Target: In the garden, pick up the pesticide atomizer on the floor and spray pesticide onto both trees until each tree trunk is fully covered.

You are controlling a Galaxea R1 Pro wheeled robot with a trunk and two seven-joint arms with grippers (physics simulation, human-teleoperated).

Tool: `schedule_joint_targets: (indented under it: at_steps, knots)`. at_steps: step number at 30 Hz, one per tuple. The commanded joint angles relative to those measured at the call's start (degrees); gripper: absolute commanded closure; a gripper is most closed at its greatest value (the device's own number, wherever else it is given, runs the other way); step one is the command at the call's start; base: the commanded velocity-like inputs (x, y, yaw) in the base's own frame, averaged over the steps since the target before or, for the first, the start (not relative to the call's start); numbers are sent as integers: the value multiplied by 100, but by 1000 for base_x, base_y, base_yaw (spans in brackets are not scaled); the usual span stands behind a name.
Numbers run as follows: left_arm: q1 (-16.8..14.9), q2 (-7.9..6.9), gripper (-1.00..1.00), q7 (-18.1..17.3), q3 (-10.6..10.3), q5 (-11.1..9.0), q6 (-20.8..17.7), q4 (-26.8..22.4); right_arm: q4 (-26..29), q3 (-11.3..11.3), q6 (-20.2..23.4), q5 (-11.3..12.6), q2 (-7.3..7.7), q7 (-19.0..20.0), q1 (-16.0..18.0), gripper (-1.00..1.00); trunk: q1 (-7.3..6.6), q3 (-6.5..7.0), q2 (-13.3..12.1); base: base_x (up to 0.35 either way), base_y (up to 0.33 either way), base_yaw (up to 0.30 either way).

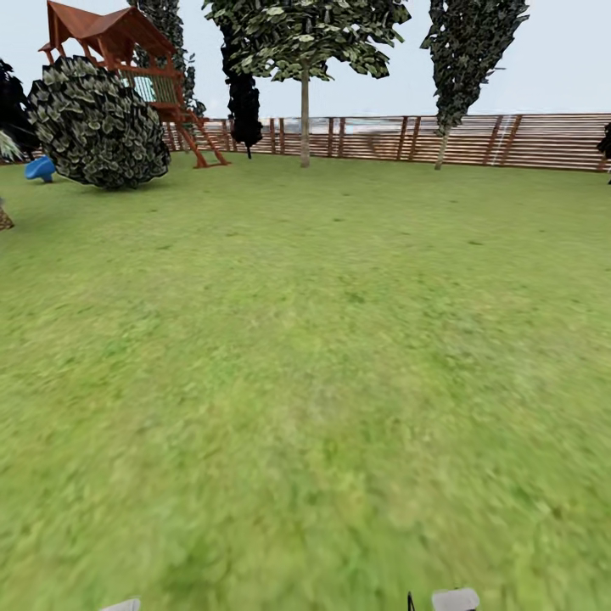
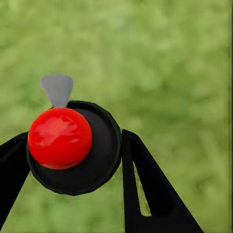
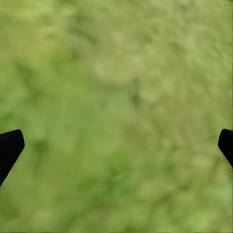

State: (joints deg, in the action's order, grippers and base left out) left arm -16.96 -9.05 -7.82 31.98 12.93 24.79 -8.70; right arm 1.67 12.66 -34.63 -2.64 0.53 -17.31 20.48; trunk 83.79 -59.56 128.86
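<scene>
Pesticide atomizer (image 2: 73,148), unlabelled, sits gripped between left gripper (image 2: 73,155) fingers.

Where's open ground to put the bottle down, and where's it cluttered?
Free: the lawn from the robot's feet out to the fence. Crowded: far left, around the round bush and playhouse. The left gripper holds the bottle; grass lies beneath the right gripper.

Glossy red knob on the pesticide atomizer (image 2: 73,150), matt black body, slatted wooden fence (image 1: 475,140), blurry grass floor (image 1: 322,382)

Green lawn (image 1: 322,356) runs to a slatted fence (image 1: 509,140).
</scene>
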Motion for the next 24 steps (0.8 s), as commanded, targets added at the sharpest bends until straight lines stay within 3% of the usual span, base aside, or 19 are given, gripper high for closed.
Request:
schedule_joint_targets:
  at_steps: [1, 24]
  knots:
    - [0, 0, 100, 0, 1, -1, 0, 0, 0, 0, 0, 0, 0, 0, 0, -100, 0, 9, 0, 338, 0, 0]
    - [0, 0, 100, 0, 1, -1, 0, 0, 0, 0, 0, 0, 0, 0, 0, -100, 0, 213, 0, 338, 0, 0]
